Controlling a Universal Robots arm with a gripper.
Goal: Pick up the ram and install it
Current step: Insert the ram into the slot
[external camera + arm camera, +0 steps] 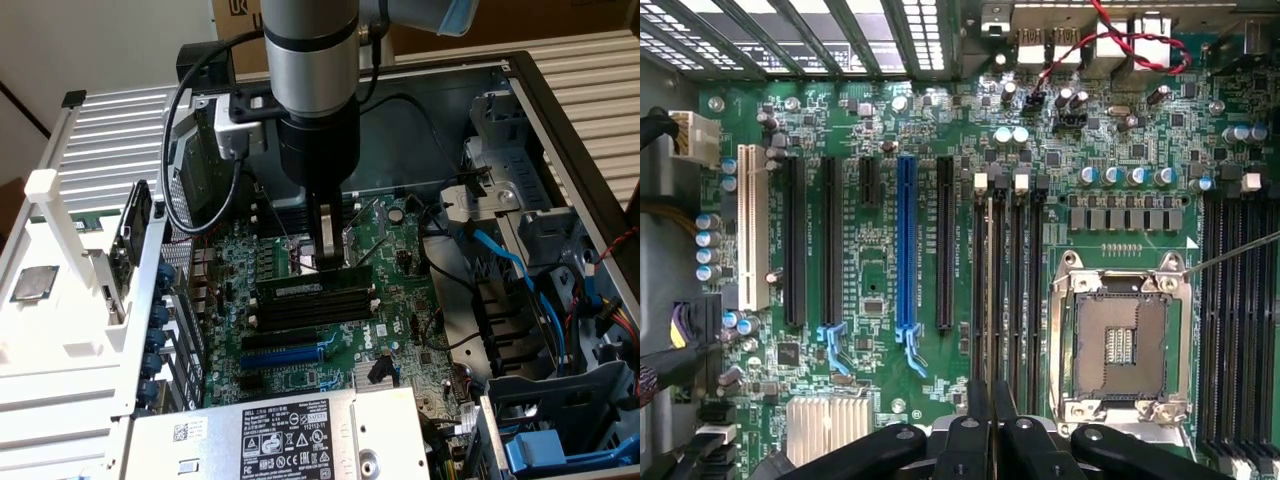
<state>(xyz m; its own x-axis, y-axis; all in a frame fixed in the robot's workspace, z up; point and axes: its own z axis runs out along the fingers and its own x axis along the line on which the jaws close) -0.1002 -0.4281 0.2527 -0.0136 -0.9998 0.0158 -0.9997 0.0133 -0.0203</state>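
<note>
The ram [312, 284] stands on edge over the nearest of the black memory slots [315, 308], beside the empty CPU socket [303, 262]. My gripper [330, 262] comes straight down from above and is shut on the stick's top edge near its middle. In the wrist view the ram [989, 300] shows edge-on as a thin light tan line running along the bank of black slots [1028, 290], pinched between my fingertips [978, 405]. Whether the stick is pressed fully into the slot, I cannot tell.
The open CPU socket [1120, 340] lies right beside the slots, with a second slot bank [1235, 310] beyond it. A blue expansion slot [906, 250] and black card slots sit on the other side. The power supply [290, 435], drive cages and blue cables [505, 265] ring the board.
</note>
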